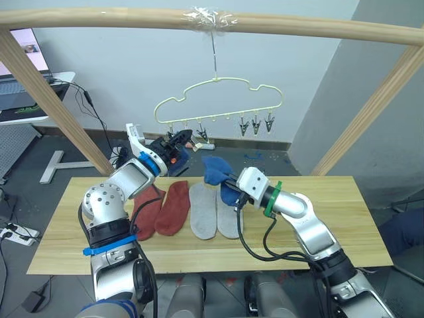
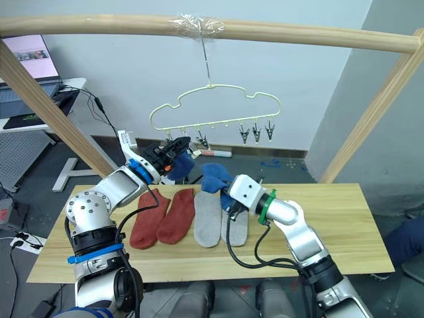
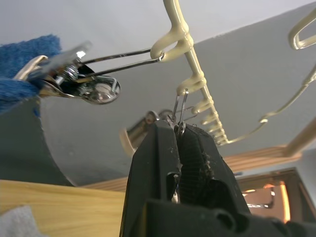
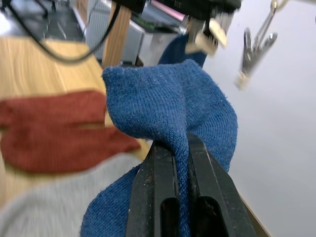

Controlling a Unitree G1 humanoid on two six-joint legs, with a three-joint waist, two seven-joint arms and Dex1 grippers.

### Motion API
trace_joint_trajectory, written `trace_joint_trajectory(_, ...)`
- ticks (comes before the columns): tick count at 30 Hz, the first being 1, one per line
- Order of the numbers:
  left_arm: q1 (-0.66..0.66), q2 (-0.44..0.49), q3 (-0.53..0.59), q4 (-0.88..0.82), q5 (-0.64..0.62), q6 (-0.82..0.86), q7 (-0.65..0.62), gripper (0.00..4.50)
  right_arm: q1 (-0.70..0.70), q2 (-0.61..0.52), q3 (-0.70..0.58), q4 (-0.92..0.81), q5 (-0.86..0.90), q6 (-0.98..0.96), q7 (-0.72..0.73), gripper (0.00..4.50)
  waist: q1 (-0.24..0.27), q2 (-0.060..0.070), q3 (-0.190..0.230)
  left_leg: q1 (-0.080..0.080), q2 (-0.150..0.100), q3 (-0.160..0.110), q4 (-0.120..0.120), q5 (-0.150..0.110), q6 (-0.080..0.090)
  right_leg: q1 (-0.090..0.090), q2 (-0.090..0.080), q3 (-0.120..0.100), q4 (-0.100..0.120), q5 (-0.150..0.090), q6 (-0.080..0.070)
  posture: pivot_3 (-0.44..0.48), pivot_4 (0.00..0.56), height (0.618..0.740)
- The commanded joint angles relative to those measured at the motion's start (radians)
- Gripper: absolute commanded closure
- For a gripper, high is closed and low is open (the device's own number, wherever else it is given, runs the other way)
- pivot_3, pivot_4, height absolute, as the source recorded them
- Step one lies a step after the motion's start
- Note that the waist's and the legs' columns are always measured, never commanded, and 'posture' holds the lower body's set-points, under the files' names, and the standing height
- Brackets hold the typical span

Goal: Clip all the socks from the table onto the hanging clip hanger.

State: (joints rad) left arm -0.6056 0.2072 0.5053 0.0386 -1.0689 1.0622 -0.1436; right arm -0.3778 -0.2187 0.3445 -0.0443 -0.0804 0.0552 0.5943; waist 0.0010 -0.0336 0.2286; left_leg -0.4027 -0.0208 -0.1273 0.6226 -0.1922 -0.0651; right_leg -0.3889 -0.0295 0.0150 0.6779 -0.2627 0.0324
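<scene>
Four socks (image 1: 187,209) lie side by side on the table (image 1: 331,218), below the clip hanger (image 1: 218,99).

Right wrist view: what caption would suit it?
Right hand pinching a blue sock above the table.

Silver-grey arm links with rounded joints. Left arm (image 1: 109,199): blue bands at wrist and upper arm. Right arm (image 1: 298,215): green wrist ring, looping black cables. Black-fingered end effectors.
</scene>
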Motion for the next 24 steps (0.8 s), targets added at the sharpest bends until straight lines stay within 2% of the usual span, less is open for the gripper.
trace_joint_trajectory(1,-0.001,-0.012,-0.008,-0.064,-0.069,0.015,0.022,4.44,-0.019,0.011,0.0,-0.041,0.004,0.004,-0.007,4.47,0.001,0.0,0.0,0.0,0.0,0.0,0.0,0.0,0.0,0.0,0.0,0.0,0.0,0.0,0.0,0.09,0.198,0.74)
trace_joint_trajectory(12,0.039,-0.008,-0.031,-0.103,-0.123,0.001,0.053,4.44,-0.057,0.023,-0.017,-0.057,0.014,0.028,-0.004,4.47,0.003,0.0,0.0,0.001,0.0,0.0,-0.012,0.002,-0.003,-0.001,-0.001,0.0,-0.006,-0.001,-0.002,0.099,0.195,0.74)
trace_joint_trajectory(24,0.058,-0.006,-0.024,-0.097,-0.18,-0.028,0.084,4.44,0.028,-0.032,-0.017,-0.184,0.08,0.033,0.063,4.47,0.015,0.0,0.0,-0.002,-0.001,0.0,-0.015,0.001,-0.003,-0.001,-0.005,-0.001,-0.015,-0.001,-0.001,0.107,0.186,0.74)
